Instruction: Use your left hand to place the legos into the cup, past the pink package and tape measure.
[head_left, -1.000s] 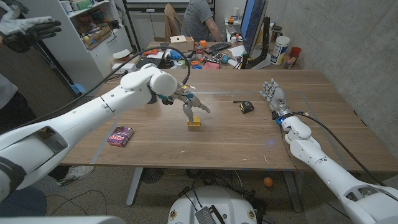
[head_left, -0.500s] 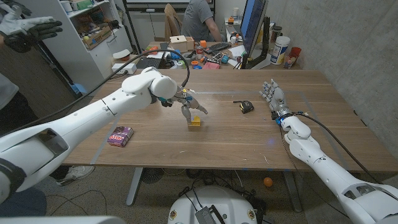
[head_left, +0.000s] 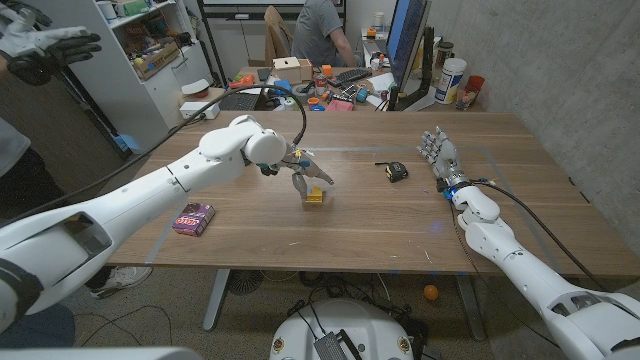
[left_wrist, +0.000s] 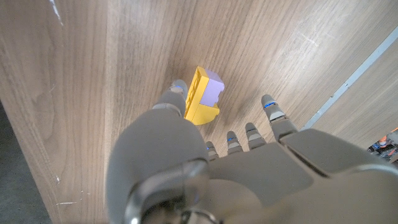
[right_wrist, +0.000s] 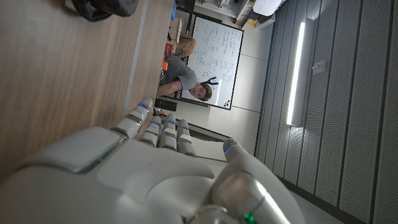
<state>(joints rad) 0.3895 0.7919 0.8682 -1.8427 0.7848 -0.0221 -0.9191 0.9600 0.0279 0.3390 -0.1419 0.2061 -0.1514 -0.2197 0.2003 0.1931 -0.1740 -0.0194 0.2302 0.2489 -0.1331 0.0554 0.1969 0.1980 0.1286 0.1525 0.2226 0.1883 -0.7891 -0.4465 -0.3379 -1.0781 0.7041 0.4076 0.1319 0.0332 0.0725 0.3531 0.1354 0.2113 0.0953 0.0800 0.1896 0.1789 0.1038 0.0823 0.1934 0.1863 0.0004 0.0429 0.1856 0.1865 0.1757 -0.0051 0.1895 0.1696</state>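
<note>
The left hand (head_left: 303, 172) reaches down over the yellow lego (head_left: 314, 196) in the middle of the wooden table (head_left: 380, 215). Its fingers (left_wrist: 272, 115) are spread apart, and the thumb tip touches one side of the block (the wrist view shows this best). The other fingers are just beside the block. The hand does not grip the block yet.

The pink package (head_left: 193, 218) lies well apart, near the robot's left front of the table. The tape measure (head_left: 397, 171) lies between the lego and the right hand (head_left: 440, 153). The right hand stands upright by the table's right side, fingers a little apart, holding nothing.
</note>
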